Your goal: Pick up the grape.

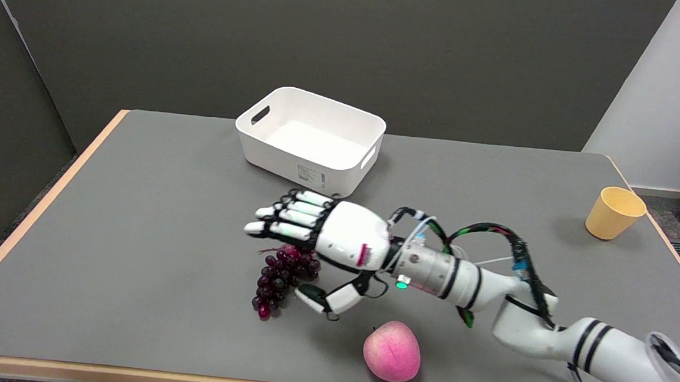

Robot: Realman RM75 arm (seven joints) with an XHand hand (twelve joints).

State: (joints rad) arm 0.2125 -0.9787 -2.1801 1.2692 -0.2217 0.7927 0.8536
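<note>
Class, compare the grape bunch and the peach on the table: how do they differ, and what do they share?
The grape bunch is dark purple and clustered; the peach is pink and one round piece. The right hand hovers over the grapes; the peach lies uncovered. Both rest on the grey table.
</note>
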